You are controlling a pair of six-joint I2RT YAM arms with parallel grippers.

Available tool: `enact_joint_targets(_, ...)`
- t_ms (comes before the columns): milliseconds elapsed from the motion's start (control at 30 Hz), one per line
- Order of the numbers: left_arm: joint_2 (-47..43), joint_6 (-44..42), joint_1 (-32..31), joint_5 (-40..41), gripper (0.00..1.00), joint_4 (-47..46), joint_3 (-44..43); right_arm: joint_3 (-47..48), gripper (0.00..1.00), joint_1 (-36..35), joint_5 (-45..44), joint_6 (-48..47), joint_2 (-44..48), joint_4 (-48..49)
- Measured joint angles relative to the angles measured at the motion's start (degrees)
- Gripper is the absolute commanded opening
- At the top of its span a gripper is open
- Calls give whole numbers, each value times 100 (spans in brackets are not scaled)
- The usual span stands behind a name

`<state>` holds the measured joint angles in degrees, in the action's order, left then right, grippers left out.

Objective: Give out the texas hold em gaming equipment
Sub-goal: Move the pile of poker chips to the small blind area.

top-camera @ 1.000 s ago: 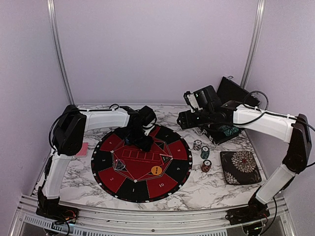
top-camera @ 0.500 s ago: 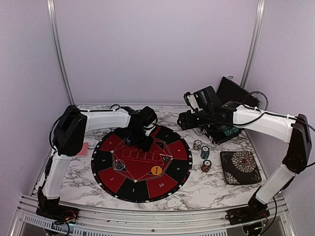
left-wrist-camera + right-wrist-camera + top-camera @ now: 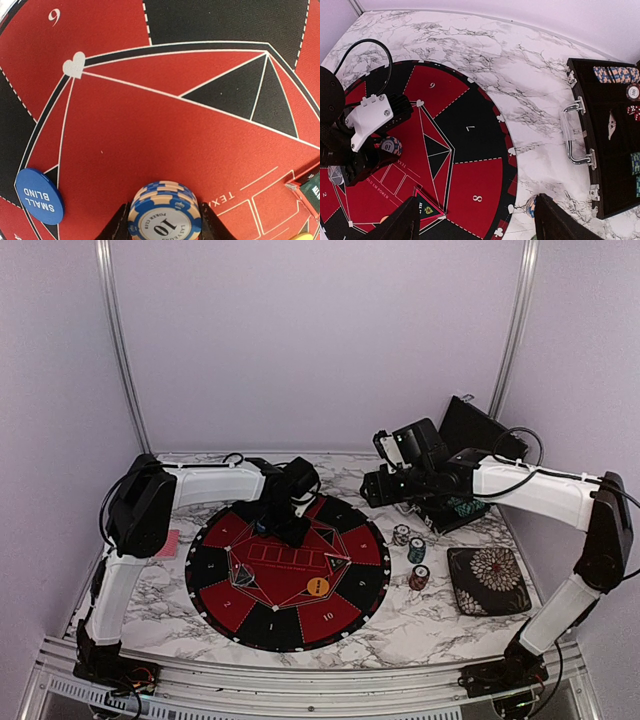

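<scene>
A robot test cell in a lab: plain lilac walls framed by aluminium posts [image 3: 118, 345], a marble-patterned table [image 3: 420, 612], and two arms bolted to a metal rail [image 3: 300, 680] at its near edge.

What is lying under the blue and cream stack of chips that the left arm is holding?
The chip stack stands on the red felt of the round game mat, between the jaws of the left gripper. Its own footprint hides the felt directly below, so nothing else can be confirmed there.

The left arm reaches forward, its claw [image 3: 165, 226] pointing down with fingers [image 3: 119, 226] close on both sides of a chip stack [image 3: 164, 215]. The right arm stretches leftward, its claw [image 3: 475, 220] spread wide and holding nothing.
</scene>
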<state>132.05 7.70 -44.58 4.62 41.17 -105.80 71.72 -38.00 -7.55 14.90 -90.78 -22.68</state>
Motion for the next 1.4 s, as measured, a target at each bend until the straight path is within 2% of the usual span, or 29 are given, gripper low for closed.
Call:
enact_joint_targets(567, -551, 426, 2, 168, 34, -658, 1010, -74, 76, 0, 105, 11, -2, 122)
enact_joint_targets(1133, -260, 361, 76, 87, 39, -345, 459, -122, 76, 0, 103, 11, -2, 125)
enact_joint_targets(1400, -234, 343, 74, 138, 34, -321, 428, -122, 76, 0, 103, 13, -4, 122)
